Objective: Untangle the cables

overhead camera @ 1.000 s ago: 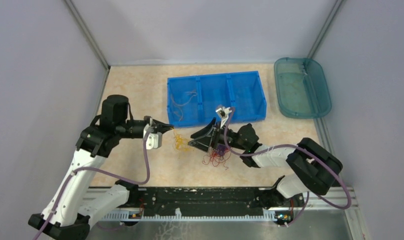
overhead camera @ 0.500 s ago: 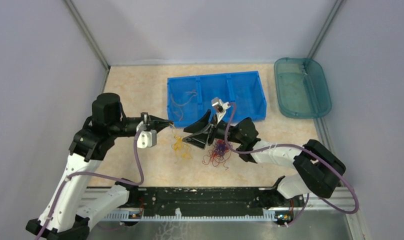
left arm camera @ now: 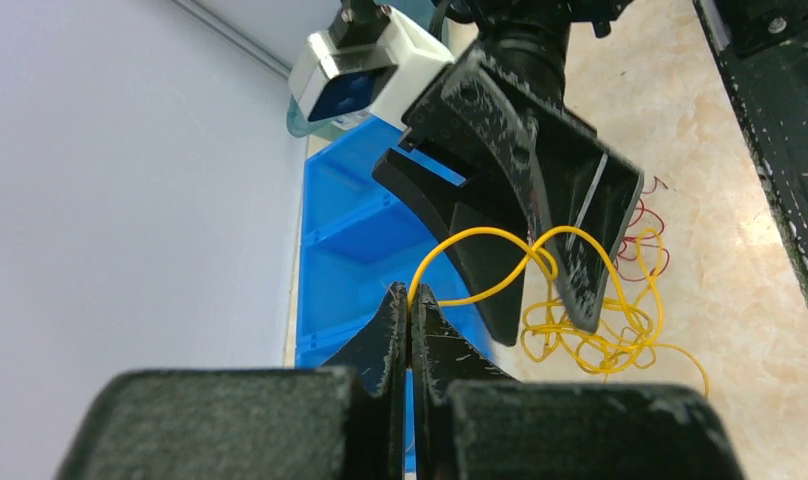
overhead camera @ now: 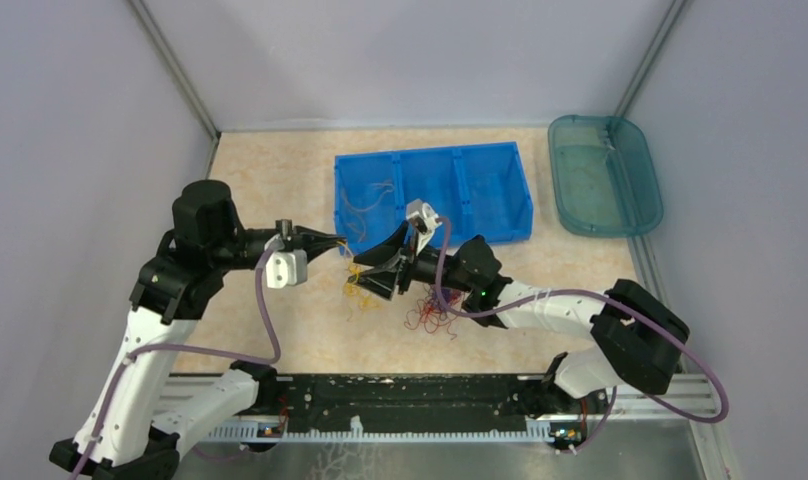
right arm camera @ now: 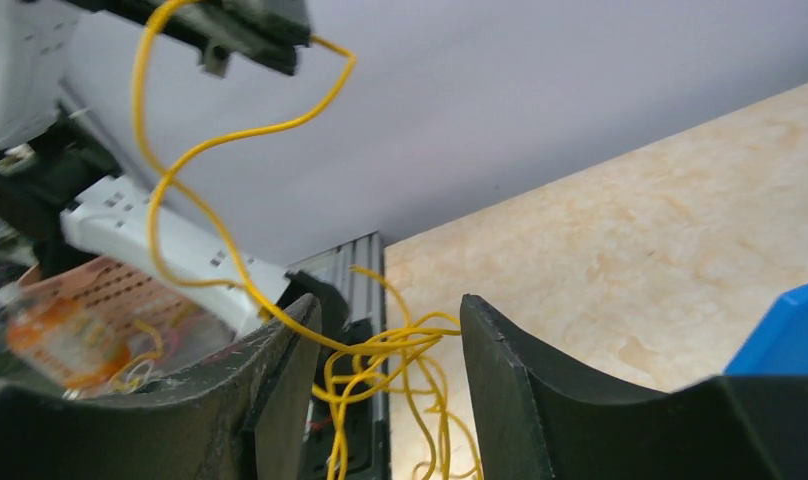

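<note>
**While Left Pincer (left arm camera: 410, 296) Nips a Yellow Strand (left arm camera: 477, 232), Right Pincer (right arm camera: 388, 306) Gapes Over the Bunch**

Thin, glossy and springy, the cables are in two loose clumps just in front of a blue bin (overhead camera: 425, 152). One is a yellow bunch (overhead camera: 358, 287) of curling loops, hanging from the left pincer. The other is a red and dark purple tangle (overhead camera: 435, 315) on the table, toward the right arm.

The yellow strand rises off the bunch. Its long axis runs up and back to the left pincer, sagging in an arch on the way. The matte black, wedge-shaped jaws of that pincer are pressed together on the strand's end.

The right pincer has broad, scuffed black fingers (right arm camera: 500, 400) and points toward the left arm. It stands spread, and yellow loops pass through the gap between its jaws, one strand lying across a finger.

The table is a mottled beige, stone-patterned surface. The ribbed plastic bin has three compartments, and the left one holds pale wire. A translucent teal tray (overhead camera: 553, 150) with rounded corners sits well apart at the far right.
</note>
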Tool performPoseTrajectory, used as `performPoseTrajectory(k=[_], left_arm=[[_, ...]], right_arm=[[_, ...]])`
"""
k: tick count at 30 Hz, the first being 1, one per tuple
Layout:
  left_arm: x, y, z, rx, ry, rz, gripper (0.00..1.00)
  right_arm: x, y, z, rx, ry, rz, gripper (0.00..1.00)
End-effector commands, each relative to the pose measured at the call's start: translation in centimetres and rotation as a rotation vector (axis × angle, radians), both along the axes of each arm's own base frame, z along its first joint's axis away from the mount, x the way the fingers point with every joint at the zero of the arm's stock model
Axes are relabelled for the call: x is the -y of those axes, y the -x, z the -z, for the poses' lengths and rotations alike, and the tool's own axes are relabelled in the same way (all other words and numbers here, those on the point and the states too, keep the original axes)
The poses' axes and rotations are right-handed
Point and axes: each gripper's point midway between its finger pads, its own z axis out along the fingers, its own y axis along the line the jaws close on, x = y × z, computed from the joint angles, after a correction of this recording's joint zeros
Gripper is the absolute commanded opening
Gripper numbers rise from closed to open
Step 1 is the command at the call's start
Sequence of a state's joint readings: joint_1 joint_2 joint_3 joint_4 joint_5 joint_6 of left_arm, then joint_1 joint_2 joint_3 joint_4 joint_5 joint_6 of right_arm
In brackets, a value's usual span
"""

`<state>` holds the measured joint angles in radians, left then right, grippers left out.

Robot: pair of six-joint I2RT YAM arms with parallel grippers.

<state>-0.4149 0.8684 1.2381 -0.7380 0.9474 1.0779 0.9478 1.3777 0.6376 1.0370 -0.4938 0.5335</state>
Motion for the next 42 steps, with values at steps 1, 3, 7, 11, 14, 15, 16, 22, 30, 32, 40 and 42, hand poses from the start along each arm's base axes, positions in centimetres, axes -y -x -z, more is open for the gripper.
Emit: performPoseTrajectory(k=[1,3,7,11,14,15,16,22,30,32,40,42], left_arm=[[0.4,1.1,-2.3,-0.031,0.052,0.031,0.01],[0.5,1.4,-2.5,-0.060,0.058,0.038,0.01],[0.5,2.1,-2.8,-0.124,0.052,0.059,0.01],[0.7,2.4,-3.2,-0.178,0.062,0.067,0.01],[0.8,2.5,-3.0,-0.216,0.051,0.073,0.02],[0.8,2.5,-3.0,-0.223,0.047,0.072,0.02],[0.8,2.5,-2.9,-0.225,0.044,0.073,0.02],[0.8,2.6,-2.6,-0.240,0.038,0.076,0.02],[1.0,3.1,-4.9,-0.237,0.070,0.095,0.01],[1.1,3.3,-5.4,-0.252,0.079,0.102,0.01],[1.5,3.8,-10.3,-0.245,0.190,0.122,0.01],[1.6,4.0,-11.5,-0.248,0.211,0.132,0.01]], right_arm=[[0.0,-3.4,-3.6,0.109,-0.033,0.260,0.53],[0.8,-4.4,-4.5,0.130,-0.062,0.368,0.53],[1.9,-5.3,-6.3,0.158,-0.116,0.463,0.54],[1.0,-5.2,-7.0,0.185,-0.121,0.441,0.55],[0.2,-4.4,-7.1,0.211,-0.130,0.411,0.58],[0.0,-4.1,-7.1,0.219,-0.131,0.405,0.59],[-0.1,-3.9,-7.3,0.228,-0.138,0.398,0.61],[-0.1,-3.9,-7.8,0.216,-0.165,0.403,0.70],[-2.0,-4.0,-3.4,0.163,-0.083,0.350,0.66],[-2.6,-3.9,-2.2,0.152,-0.054,0.330,0.64],[-4.0,-3.2,1.3,0.108,0.009,0.270,0.54],[-4.2,-3.0,2.0,0.096,0.019,0.260,0.53]])
